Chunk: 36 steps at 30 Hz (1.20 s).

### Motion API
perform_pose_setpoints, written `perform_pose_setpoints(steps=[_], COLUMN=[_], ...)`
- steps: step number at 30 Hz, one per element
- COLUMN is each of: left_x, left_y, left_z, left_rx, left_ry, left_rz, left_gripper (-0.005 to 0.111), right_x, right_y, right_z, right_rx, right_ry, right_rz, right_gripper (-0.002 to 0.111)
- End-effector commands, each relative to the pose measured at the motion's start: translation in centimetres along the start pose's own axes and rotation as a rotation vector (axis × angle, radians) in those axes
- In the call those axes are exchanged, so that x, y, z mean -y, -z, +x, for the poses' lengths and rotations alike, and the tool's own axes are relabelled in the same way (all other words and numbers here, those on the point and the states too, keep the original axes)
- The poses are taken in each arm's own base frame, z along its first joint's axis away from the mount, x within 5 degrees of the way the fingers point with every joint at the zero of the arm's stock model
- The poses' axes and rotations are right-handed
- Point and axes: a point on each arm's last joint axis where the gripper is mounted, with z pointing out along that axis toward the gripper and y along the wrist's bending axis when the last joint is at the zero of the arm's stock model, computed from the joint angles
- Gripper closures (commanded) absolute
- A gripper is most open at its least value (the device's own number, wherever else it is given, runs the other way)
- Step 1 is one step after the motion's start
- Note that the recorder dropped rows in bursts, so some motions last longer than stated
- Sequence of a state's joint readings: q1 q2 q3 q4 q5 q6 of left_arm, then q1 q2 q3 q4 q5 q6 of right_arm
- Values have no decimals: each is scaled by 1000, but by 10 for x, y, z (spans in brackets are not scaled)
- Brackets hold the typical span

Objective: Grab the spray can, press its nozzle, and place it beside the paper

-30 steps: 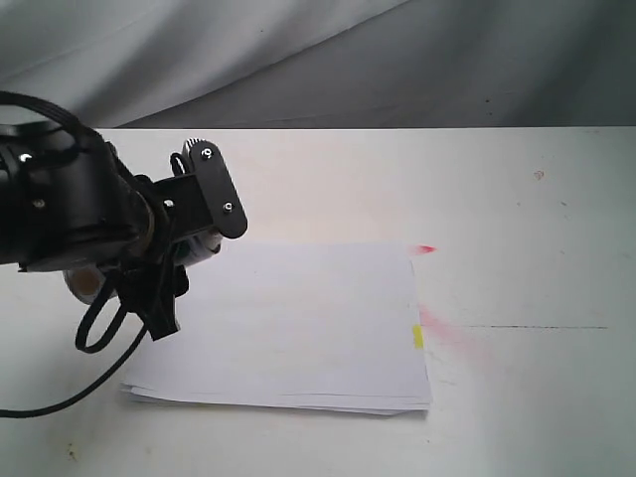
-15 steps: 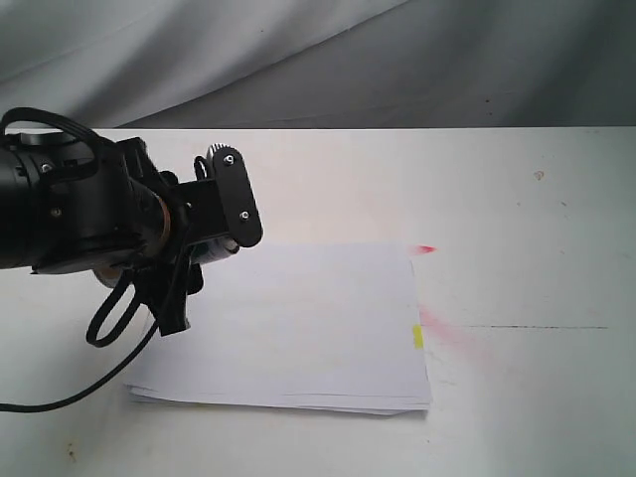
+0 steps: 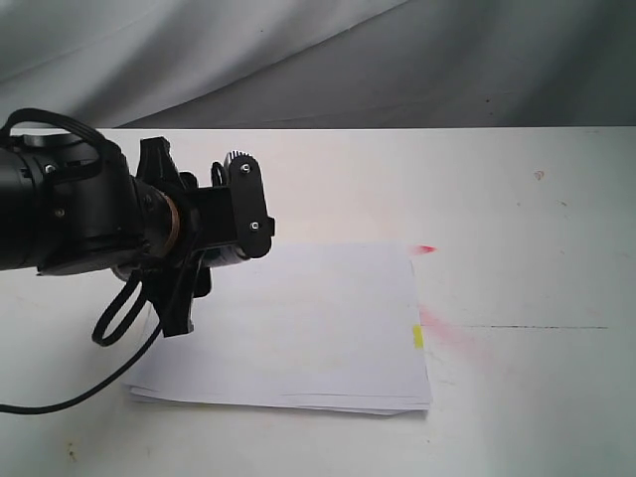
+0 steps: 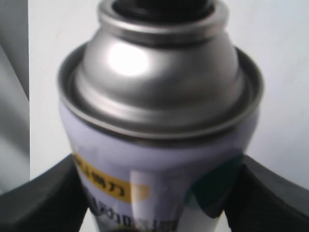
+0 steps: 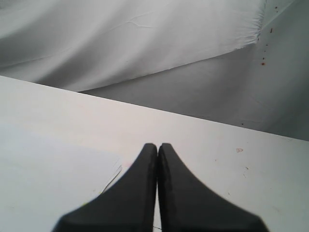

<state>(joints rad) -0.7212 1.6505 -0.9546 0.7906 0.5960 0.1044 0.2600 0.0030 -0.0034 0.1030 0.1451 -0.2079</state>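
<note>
Through the left wrist camera I am looking straight at the spray can (image 4: 159, 145), which is filling the frame: a polished silver dome over a rolled rim, a white label below it carrying a yellow strip with print too blurred to read and a patch of teal. Only the dark base of the nozzle (image 4: 159, 7) is showing inside the top ring, the rest being cut off by the frame edge. The black fingers (image 4: 38, 203) are pressing against the can's body from both sides, so the left gripper (image 3: 221, 256) is clamping the can. From the exterior camera the gripper and can are hanging in front of the far left corner of the paper (image 3: 318, 328), and the arm's bulk and a looping black cable (image 3: 109, 328) are hiding nearly all of the can and part of the sheets' left edge. The paper is lying flat on the white table (image 3: 517, 199), a small yellow tab (image 3: 417, 336) sticking out at its right edge, with a pink smear (image 3: 442, 328) just beside the tab and a red fleck (image 3: 425, 248) near the far right corner. The right gripper (image 5: 158, 147) is hovering with its jaws pressed together on nothing, the paper's corner lying ahead of it and to the left. Behind the table a grey cloth (image 3: 298, 60) is hanging in folds.
</note>
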Motion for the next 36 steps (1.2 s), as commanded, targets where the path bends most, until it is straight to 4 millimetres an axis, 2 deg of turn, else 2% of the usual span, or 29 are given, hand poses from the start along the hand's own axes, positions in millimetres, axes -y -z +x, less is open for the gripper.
perform_pose_setpoints(steps=[1,17,19,21,25,27,29,32,35,36], left_x=[-1,0,0,0,0,0,0,0,0,0], left_y=[3,3,3,3,3,3,3,3,3,3], left_z=[-3,-3,-3,-3,-3,-3,-3,-3,-3,-3], left_rx=[25,23,23,23,23,23,23,23,23,23], left_ry=[4,10,10,10,12,12,12,12,12,12], left_rz=[-3,-1,-1,-1,1,1,1,1,1,1], left_gripper=[107,107,107,107,107,107,107,107,107,107], right_x=[0,0,1,3,9,10,1,-4,-6,-6], right_y=[0,0,0,1,3,3,2,4,-8,-14], right_z=[1,0,-6,-13,-21,-20,-18,-46,-91,-113], right_rx=[4,14,77,164,265,266,139,61,-99,-155], right_ry=[6,5,-108,-310,-544,-642,-685,-715,-600,-549], right_rz=[4,6,10,15,36,36,-37,-111,-157,-176], right_gripper=[108,108,108,108,108,108,108,108,108,108])
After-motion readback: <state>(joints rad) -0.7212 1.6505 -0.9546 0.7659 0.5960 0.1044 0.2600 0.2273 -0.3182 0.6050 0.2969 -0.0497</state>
